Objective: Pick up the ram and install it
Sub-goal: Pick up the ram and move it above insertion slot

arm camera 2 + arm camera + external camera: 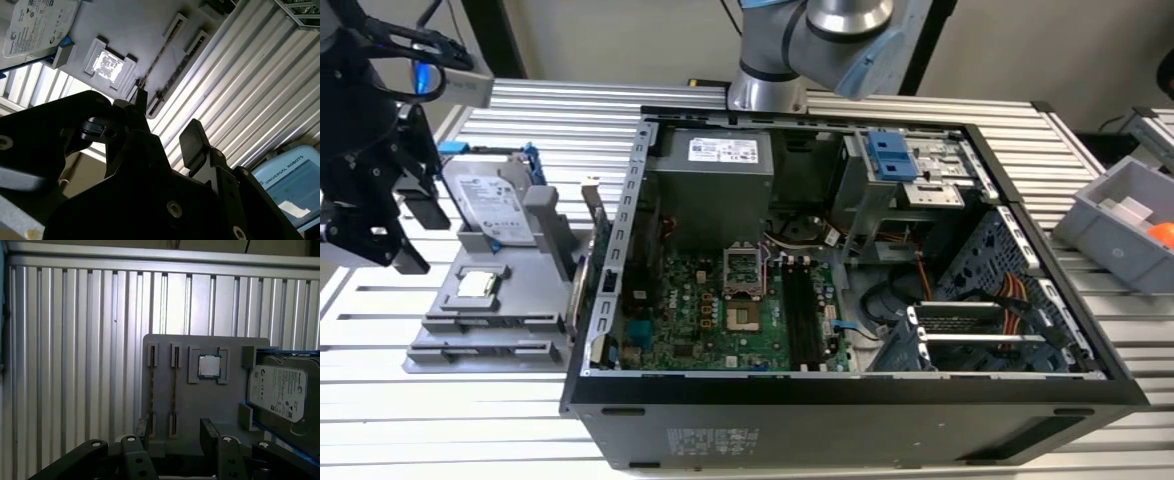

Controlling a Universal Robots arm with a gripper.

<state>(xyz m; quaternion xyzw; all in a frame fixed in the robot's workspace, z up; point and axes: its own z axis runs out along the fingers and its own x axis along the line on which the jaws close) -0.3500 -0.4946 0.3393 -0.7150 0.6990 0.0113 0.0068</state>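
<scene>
A: Where is the ram being seen?
B: The ram (174,390) is being shown edge-on, as a thin brownish line, standing in a slot of the gray tray (200,402), near the processor chip (208,365). The fainter line (151,390) alongside is a 2nd stick.
A: And the gripper?
B: The gripper (175,432) (414,232) is being held wide over the tray, nothing being gripped by its 2 fingers (206,429). At the exterior view's left edge it is being cut off.
</scene>
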